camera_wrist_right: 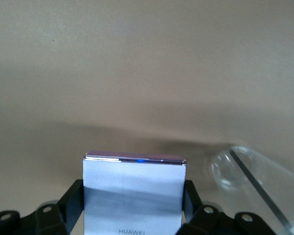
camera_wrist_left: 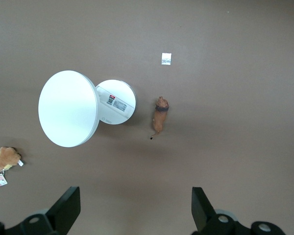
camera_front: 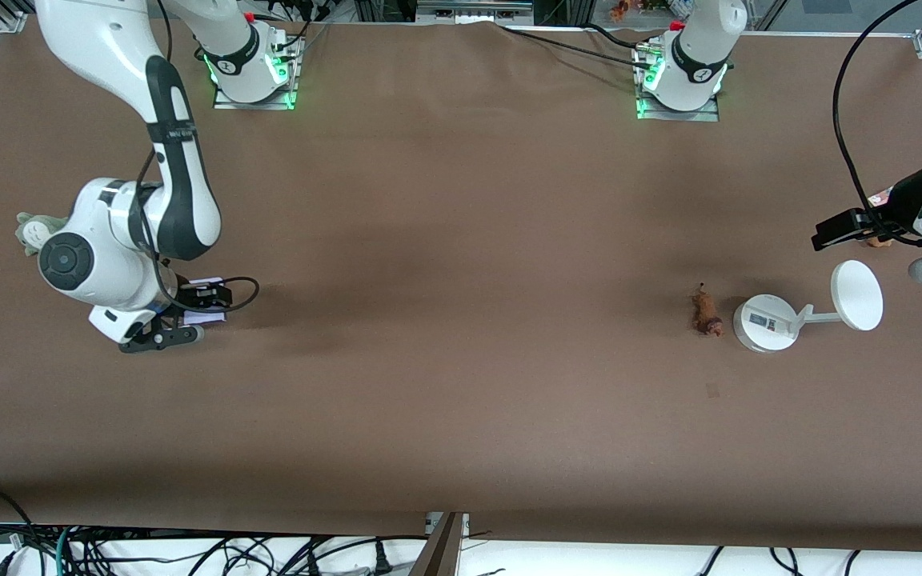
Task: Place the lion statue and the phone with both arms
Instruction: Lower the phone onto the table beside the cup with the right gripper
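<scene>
The phone [camera_wrist_right: 133,196], a pale lavender-white slab marked HUAWEI, stands edge-up between the fingers of my right gripper [camera_wrist_right: 132,188], which is shut on it. In the front view the phone [camera_front: 206,318] is held low over the table at the right arm's end. The lion statue [camera_front: 705,312] lies on the table beside a white stand, toward the left arm's end. Seen from the left wrist, the lion statue [camera_wrist_left: 160,117] is a small orange-brown figure with a thin tail. My left gripper [camera_wrist_left: 135,196] hangs high above it, open and holding nothing.
A white stand [camera_front: 765,322] with a round disc [camera_front: 857,294] sits next to the lion. A brown plush with a card tag [camera_wrist_left: 4,159] lies near the left arm's table edge. A grey-green plush [camera_front: 29,230] peeks out by the right arm. A small paper scrap [camera_wrist_left: 166,58] lies on the cloth.
</scene>
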Robot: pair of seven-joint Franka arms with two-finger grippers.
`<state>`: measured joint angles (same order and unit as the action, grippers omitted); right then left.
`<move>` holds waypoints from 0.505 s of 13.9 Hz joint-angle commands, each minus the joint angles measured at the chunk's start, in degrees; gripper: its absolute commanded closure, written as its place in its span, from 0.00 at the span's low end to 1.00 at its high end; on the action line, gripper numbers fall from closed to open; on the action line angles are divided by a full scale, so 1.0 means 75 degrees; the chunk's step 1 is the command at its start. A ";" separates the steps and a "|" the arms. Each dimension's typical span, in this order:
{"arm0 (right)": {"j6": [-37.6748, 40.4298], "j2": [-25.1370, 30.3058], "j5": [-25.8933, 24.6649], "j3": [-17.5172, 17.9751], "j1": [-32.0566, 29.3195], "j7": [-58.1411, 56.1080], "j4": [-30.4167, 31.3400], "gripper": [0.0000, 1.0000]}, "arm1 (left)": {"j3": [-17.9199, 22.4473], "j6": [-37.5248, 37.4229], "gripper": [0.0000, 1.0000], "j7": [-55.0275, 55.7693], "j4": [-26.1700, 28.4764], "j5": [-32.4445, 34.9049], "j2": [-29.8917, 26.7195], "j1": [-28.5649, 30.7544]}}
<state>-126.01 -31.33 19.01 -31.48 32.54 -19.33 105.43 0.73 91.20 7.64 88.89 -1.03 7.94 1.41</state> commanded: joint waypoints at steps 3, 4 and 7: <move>-0.0553 -0.0451 0.0431 0.0049 0.0020 -0.0411 0.0063 0.61 | 0.0008 -0.0079 0.00 -0.0163 -0.0168 -0.0202 0.0067 0.0046; -0.0611 -0.0499 0.0454 0.0107 0.0020 -0.0411 0.0063 0.61 | 0.0008 -0.0090 0.00 -0.0163 -0.0157 -0.0202 0.0067 0.0046; -0.0740 -0.0651 0.0454 0.0142 0.0020 -0.0411 0.0063 0.61 | 0.0008 -0.0090 0.00 -0.0163 -0.0168 -0.0202 0.0067 0.0046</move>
<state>-130.25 -36.13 20.47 -30.41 32.58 -20.66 105.46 0.73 91.20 7.63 88.89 -1.03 7.94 1.41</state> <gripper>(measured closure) 0.163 0.000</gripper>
